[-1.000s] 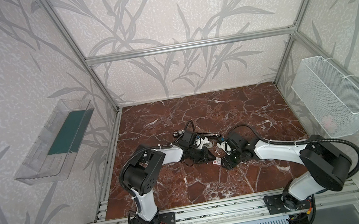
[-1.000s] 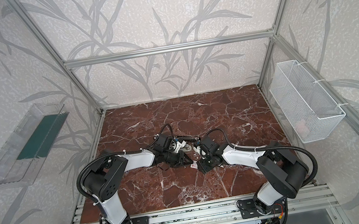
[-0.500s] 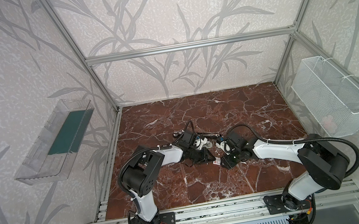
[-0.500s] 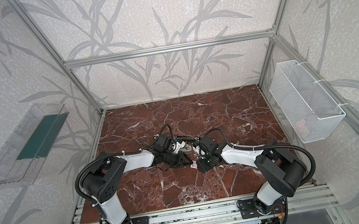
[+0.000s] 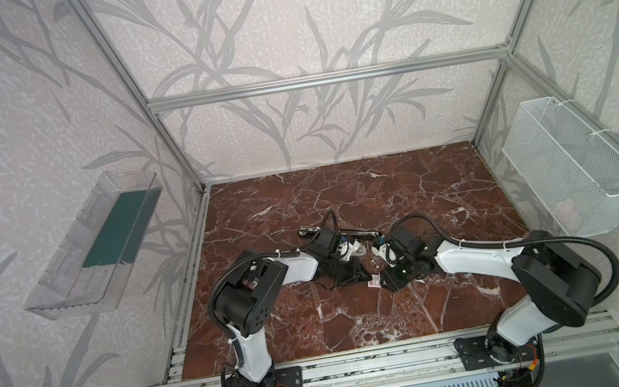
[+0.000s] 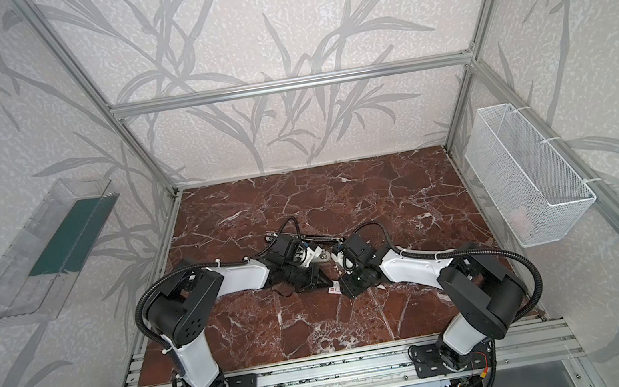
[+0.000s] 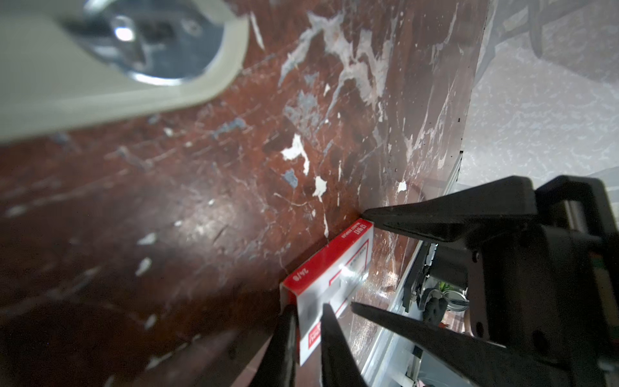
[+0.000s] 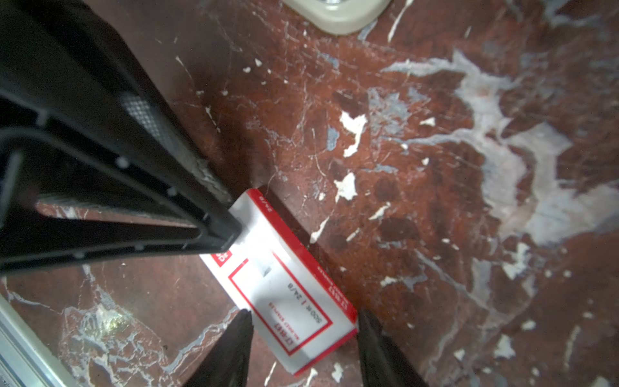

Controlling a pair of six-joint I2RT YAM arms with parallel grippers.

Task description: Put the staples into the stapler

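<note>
A small white staple box point(image 8: 291, 291) with red print lies closed on the marble floor between the two grippers, and it also shows in both top views point(image 5: 375, 283) point(image 6: 335, 290). The staples themselves are hidden. My left gripper point(image 7: 308, 308) is shut on one end of the box, one finger point(image 7: 330, 338) on its white top face. My right gripper point(image 8: 303, 318) is open and straddles the opposite end; one finger touches a corner and the other stands just clear. The black stapler point(image 5: 360, 232) point(image 6: 323, 237) lies behind both wrists, partly hidden by the left arm.
A beige-grey stapler point(image 7: 100, 73) point(image 8: 335, 13) lies close behind the box. A white wire basket point(image 5: 577, 169) hangs on the right wall and a clear plastic tray point(image 5: 97, 245) on the left wall. An aluminium rail point(image 5: 369, 366) runs along the front edge.
My left gripper's jaws have closed down onto the box's end. My right gripper has edged slightly left toward the box and its jaws have narrowed a little.
</note>
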